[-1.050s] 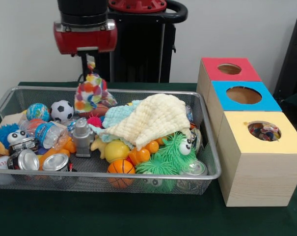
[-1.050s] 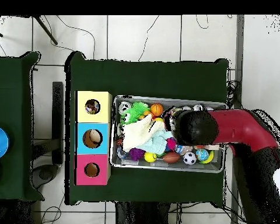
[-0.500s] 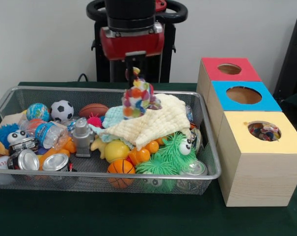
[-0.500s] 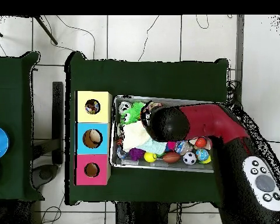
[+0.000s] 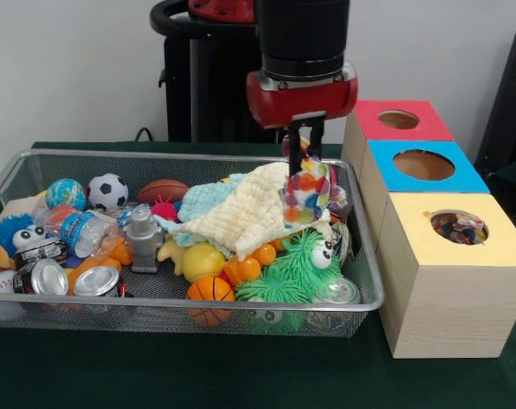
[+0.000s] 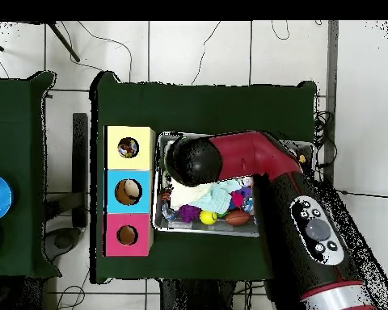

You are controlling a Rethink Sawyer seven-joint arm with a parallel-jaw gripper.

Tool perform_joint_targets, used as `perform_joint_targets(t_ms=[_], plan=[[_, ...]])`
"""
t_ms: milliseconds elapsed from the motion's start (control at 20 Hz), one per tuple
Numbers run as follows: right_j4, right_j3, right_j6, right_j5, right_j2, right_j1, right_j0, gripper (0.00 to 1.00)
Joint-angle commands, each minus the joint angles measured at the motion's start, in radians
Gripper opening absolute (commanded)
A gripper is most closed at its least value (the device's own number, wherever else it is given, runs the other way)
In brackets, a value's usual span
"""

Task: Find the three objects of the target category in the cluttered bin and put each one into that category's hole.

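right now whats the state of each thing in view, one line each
gripper: shut on the spotted toy, raised over the bin's end nearest the boxes
spotted toy: held, hanging above the clutter
cream cloth: draped over toys in the bin
wire bin: full of toys and cans
yellow box: hole already has things in it
blue box: hole open
red box: hole open

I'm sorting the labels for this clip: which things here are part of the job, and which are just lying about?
Part of the job:
gripper, holding the spotted cloth toy
wire bin
boxes with holes: red, blue, yellow

Lying about:
cream cloth
soccer ball
cans
green fuzzy toy
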Motion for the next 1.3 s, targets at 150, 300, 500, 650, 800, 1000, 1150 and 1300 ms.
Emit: perform_joint_targets(t_ms=[150,300,500,650,800,1000,1150,1300], plan=[[0.083,-0.202,0.14,0.177,-0.069,0.07,0.045,0.0],[0.082,-0.284,0.13,0.219,-0.083,0.104,0.071,0.0],[0.088,-0.297,0.133,0.21,-0.098,0.111,0.083,0.0],[0.093,-0.28,0.14,0.186,-0.111,0.104,0.092,0.0],[0.1,-0.27,0.156,0.169,-0.126,0.106,0.104,0.0],[0.108,-0.302,0.187,0.182,-0.148,0.127,0.132,0.0],[0.113,-0.313,0.204,0.18,-0.168,0.142,0.151,0.0],[0.129,-0.318,0.233,0.182,-0.194,0.156,0.178,0.0]])
